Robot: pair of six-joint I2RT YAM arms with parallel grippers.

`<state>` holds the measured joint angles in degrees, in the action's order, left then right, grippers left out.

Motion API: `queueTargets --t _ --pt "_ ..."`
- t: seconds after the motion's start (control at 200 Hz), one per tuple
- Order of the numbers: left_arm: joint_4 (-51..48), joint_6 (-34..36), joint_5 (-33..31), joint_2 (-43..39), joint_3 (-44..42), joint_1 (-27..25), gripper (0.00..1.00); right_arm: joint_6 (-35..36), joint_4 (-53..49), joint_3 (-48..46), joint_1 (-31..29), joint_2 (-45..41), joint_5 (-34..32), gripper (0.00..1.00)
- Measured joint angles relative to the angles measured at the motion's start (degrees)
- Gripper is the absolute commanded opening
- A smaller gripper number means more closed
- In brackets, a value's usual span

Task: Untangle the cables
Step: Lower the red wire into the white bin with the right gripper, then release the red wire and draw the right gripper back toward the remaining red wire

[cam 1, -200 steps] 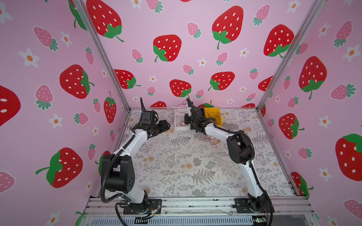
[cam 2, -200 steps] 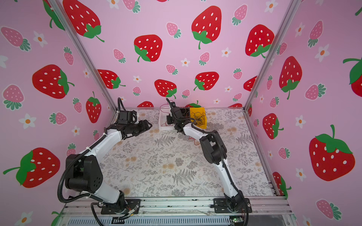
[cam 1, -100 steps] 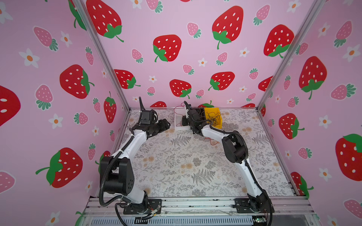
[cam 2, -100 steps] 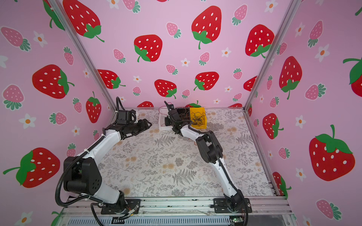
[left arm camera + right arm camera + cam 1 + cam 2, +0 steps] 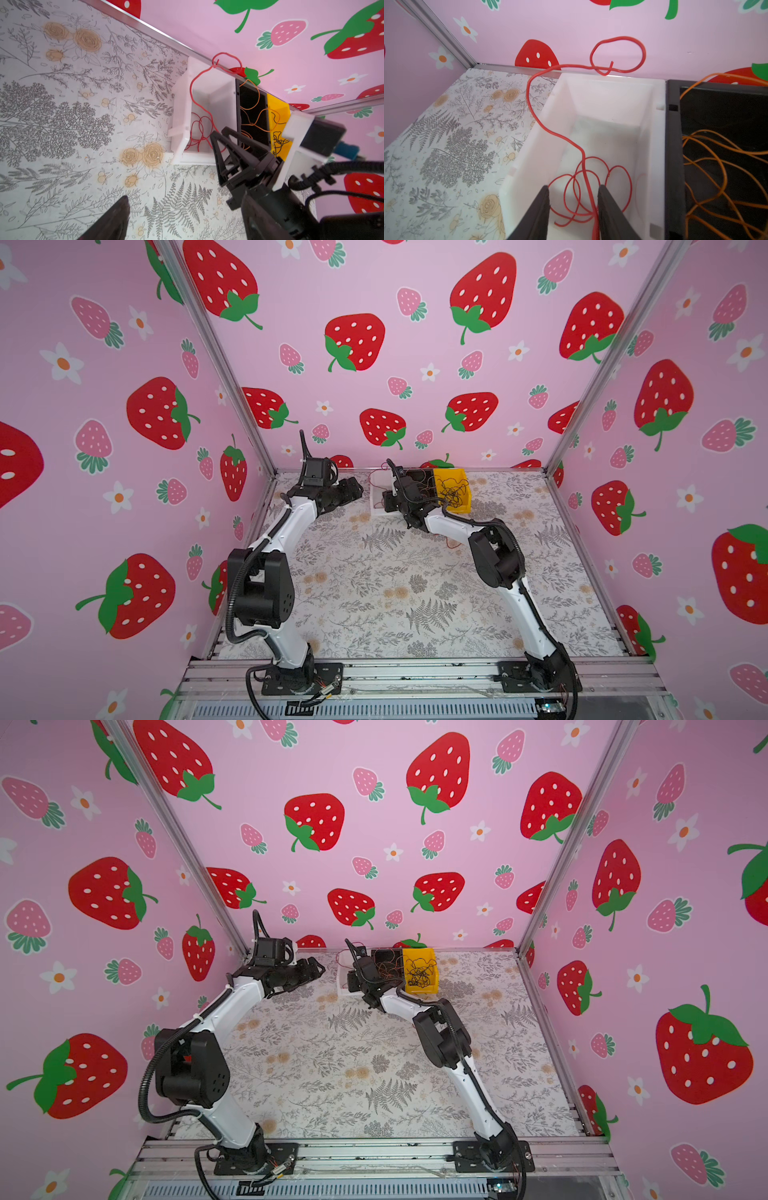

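While the right gripper [image 5: 573, 190] hangs over the near end of the white bin [image 5: 652, 124], at the bottom centre of the right wrist view, its two dark fingers stand parted. A red cable [image 5: 583, 158] runs up through the gap, close against the finger on the frame's right, loose rather than pinched. Most of that cable is coiled on the bin floor, but its long tail climbs out over the left wall and ends in a loop hooked above the back rim. The likely trouble is a snag: if a finger drags the strand as the arm lifts away, the springy tail could pull the whole coil out onto the table [image 5: 415, 580]. Orange cables [image 5: 716, 149] fill the black bin [image 5: 673, 145] alongside, and black cables [image 5: 451, 493] sit in the yellow bin [image 5: 462, 477]. Only the left wrist view, at centre right, shows an orange strand straying over the yellow bin's edge, where it could knot with the black ones. Only a top view shows a loose red strand [image 5: 454, 544] on the table under the right forearm. It also shows the left gripper [image 5: 352, 490], at upper centre left, spread wide and empty, well clear of the bins.
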<state>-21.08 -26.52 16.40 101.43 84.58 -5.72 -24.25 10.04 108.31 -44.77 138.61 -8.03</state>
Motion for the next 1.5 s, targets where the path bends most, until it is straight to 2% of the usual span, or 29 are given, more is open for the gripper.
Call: queueTargets --t 0.065,0.15,0.245,0.385,0.525,0.625,0.76,0.885,1.07,1.115,1.331,1.501 --pt "-0.09 0.33 -0.13 2.23 2.67 0.00 0.84 0.48 0.72 -1.99 -0.02 -0.94 0.11 0.51" --pt "-0.22 0.85 0.07 5.73 7.21 0.00 0.82 1.68 1.60 -5.18 -0.07 -3.32 0.33 0.61" --pt "-0.22 1.05 0.90 10.91 14.05 0.00 0.76 2.80 2.82 -7.93 -0.11 -7.08 0.52 0.66" --pt "0.07 1.29 2.78 18.86 23.32 -0.17 0.74 4.02 4.22 -8.44 -0.11 -11.39 1.70 0.67" --pt "-0.20 1.66 3.85 24.30 27.96 -0.98 0.74 4.76 5.55 -9.57 0.07 -13.99 3.06 0.63" --pt "-0.28 1.79 4.04 26.27 28.83 -1.95 0.74 4.87 5.14 -10.03 0.70 -14.25 3.87 0.58" --pt "-1.20 1.57 3.52 27.47 29.07 -3.02 0.68 5.01 2.49 -8.55 2.05 -13.55 6.14 0.53" --pt "-2.36 1.11 2.99 28.85 29.24 -3.58 0.63 5.29 0.72 -7.02 4.35 -12.79 8.04 0.52" --pt "-4.48 1.03 -0.85 29.38 28.35 -3.69 0.64 7.45 -3.54 -7.41 7.67 -13.16 9.68 0.52" --pt "-4.79 1.01 -1.68 29.38 28.20 -3.72 0.64 7.76 -4.37 -8.87 8.41 -14.01 9.88 0.49" --pt "-5.90 1.42 -5.35 29.75 28.37 -4.72 0.55 8.74 -7.39 -21.03 10.19 -23.98 9.70 0.43" --pt "-6.80 1.68 -7.96 32.44 29.79 -6.45 0.47 9.31 -8.70 -26.62 10.43 -30.51 9.09 0.43"
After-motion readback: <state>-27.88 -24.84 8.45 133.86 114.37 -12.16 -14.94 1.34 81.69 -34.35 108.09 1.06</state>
